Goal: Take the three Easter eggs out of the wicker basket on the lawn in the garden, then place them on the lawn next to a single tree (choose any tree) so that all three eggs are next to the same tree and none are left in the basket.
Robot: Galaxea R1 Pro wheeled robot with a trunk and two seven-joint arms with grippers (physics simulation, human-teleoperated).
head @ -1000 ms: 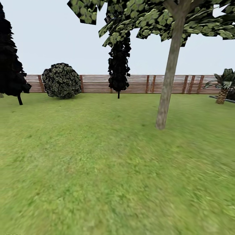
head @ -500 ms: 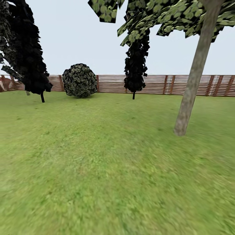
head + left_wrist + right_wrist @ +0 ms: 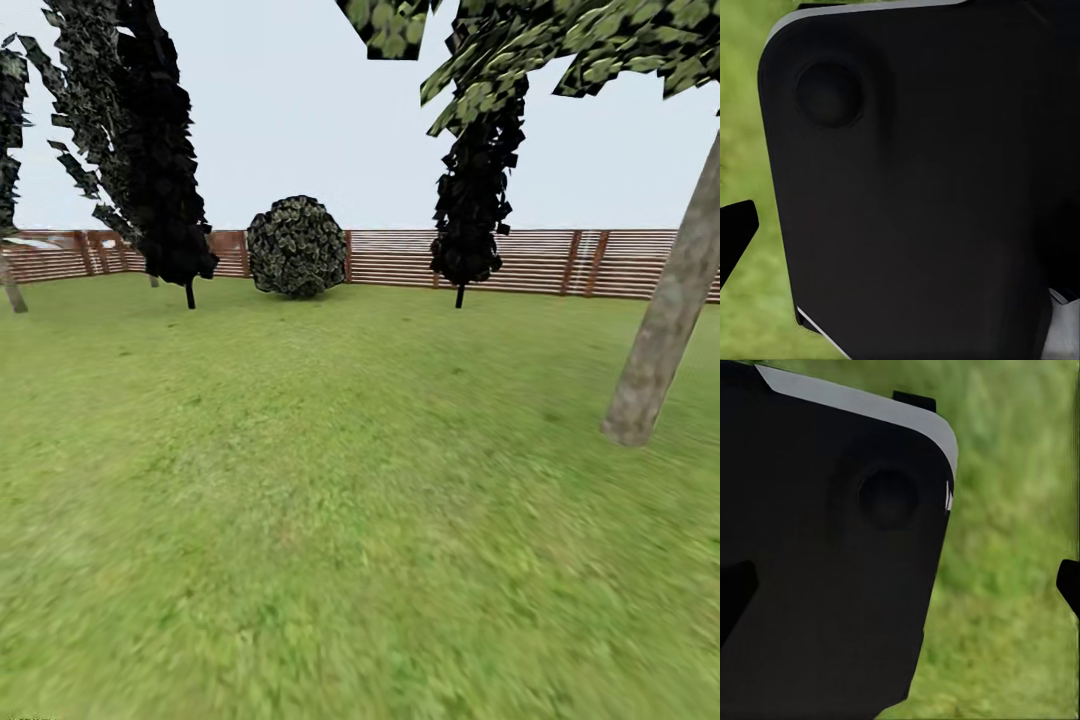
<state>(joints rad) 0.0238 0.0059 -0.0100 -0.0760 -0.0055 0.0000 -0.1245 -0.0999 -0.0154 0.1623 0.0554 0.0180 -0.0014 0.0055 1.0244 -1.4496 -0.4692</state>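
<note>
The lawn (image 3: 330, 520) takes up most of the head view, a wide stretch of mottled green grass running back to a brown slatted fence (image 3: 400, 258) that closes off the garden. Pale sky is seen above the fence.

The tree (image 3: 665, 320) is found at the right edge of the head view: a pale grey-brown trunk leaning off the picture, planted in the grass well in front of the fence, with light green leaves (image 3: 560, 40) spread across the top right. Two dark cone-shaped trees are seen further back, one on the left (image 3: 160, 150) and one right of centre (image 3: 475, 190), both close to the fence. A round bush (image 3: 297, 246) is set between them, right up against the fence. A bit of another trunk (image 3: 12, 290) can be made out at the far left.

In the left wrist view a big black rounded panel (image 3: 915, 180) blocks nearly everything, with grass at the side and one dark fingertip (image 3: 736, 236) poking in. Same deal in the right wrist view: a black panel (image 3: 825, 562), grass beside it, and dark fingertips (image 3: 1069, 583) at the edges. Whether either hand is wide or narrow can't be told from these.
</note>
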